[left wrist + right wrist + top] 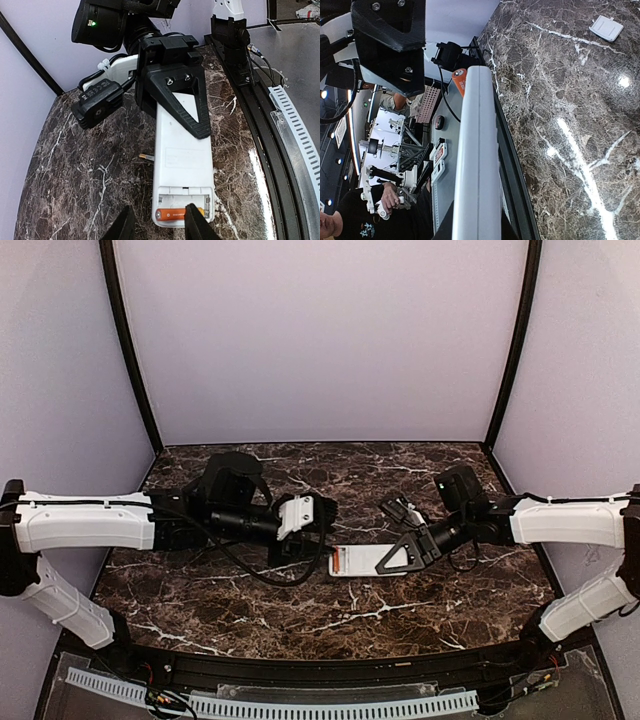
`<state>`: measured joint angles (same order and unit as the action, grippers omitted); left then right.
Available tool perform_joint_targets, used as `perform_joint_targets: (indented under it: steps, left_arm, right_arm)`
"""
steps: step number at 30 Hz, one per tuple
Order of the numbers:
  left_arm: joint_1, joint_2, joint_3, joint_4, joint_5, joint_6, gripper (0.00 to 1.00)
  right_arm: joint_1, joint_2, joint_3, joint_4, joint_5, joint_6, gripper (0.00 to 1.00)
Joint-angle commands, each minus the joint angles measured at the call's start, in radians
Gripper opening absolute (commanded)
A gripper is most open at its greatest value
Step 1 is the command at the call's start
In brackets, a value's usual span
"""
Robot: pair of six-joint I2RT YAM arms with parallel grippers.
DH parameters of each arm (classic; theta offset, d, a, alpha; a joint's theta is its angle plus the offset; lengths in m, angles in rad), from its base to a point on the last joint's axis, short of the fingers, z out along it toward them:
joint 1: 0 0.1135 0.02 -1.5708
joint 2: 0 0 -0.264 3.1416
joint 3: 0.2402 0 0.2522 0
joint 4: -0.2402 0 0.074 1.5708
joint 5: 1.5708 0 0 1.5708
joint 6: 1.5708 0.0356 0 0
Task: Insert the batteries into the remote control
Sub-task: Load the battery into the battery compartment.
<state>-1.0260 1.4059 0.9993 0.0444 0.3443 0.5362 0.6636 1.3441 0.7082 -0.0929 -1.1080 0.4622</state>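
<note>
Left gripper [159,222] jaws apart, over the orange battery [172,215] sitting in the open bay of the remote control [182,162], bottom centre of left wrist view. Right gripper [398,558] clamped on the remote control's upper half, white back up above marble table [75,165]. Second battery [146,157] loose below its left edge

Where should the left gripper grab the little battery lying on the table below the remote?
Best pinch the battery across its middle, coming straight down: it lies flat with one end hidden behind the remote, so only its long sides look free.
</note>
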Motion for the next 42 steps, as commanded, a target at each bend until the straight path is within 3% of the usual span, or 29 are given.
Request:
perform_joint_targets:
  steps: [1,42]
  left_arm:
    - [-0.007,0.012,0.027,-0.067,0.019,0.025,0.34]
    - [-0.038,0.090,0.070,-0.192,-0.018,0.109,0.11]
  right_arm:
    - [0.016,0.000,0.013,0.004,-0.027,-0.022,0.00]
    - [0.030,0.003,0.048,-0.038,-0.026,-0.063,0.00]
